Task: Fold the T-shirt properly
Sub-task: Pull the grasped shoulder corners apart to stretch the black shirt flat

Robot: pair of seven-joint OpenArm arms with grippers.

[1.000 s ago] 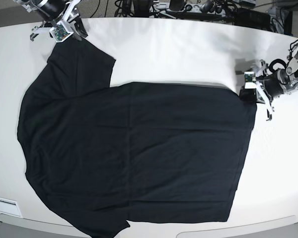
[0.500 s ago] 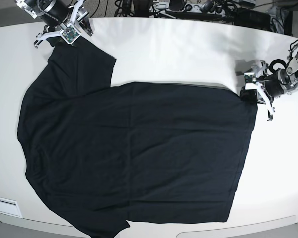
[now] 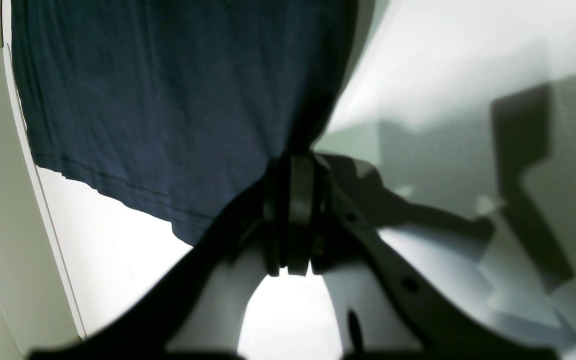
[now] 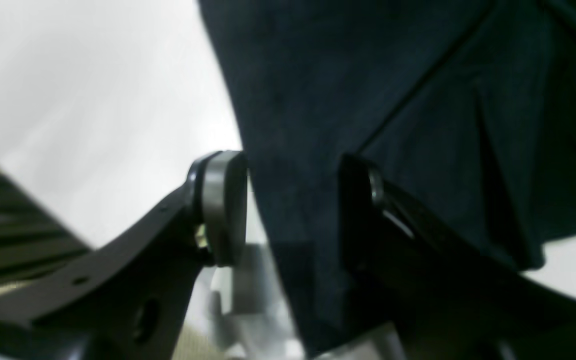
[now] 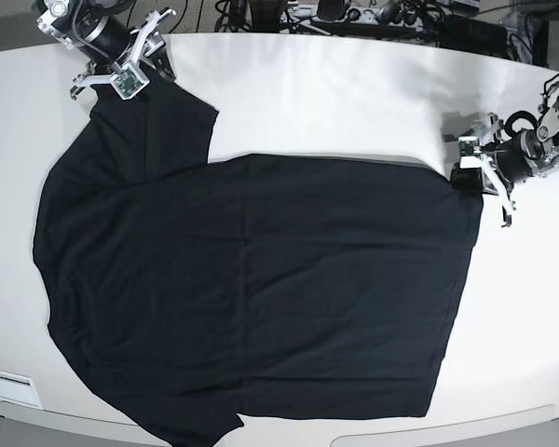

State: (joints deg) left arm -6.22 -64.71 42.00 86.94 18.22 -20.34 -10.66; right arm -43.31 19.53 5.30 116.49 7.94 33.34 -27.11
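The black T-shirt (image 5: 261, 298) lies spread flat on the white table (image 5: 354, 102), collar end to the left and hem to the right. My left gripper (image 5: 468, 173) sits at the hem's far right corner. In the left wrist view that gripper (image 3: 293, 220) is shut, with the T-shirt (image 3: 168, 100) fabric pinched between its pads. My right gripper (image 5: 121, 76) is at the far sleeve, top left. Its jaws (image 4: 293, 205) stand open in the right wrist view, and the T-shirt's (image 4: 318, 100) sleeve edge hangs between one pad (image 4: 223, 210) and the other finger.
Cables and dark equipment (image 5: 354, 14) line the table's far edge. A white strip (image 5: 5, 377) sits at the front left rim. Bare tabletop surrounds the shirt to the far side and right.
My right gripper has opened wider and shifted slightly at the far sleeve. The left gripper and the shirt's hem corner have stayed where they were.
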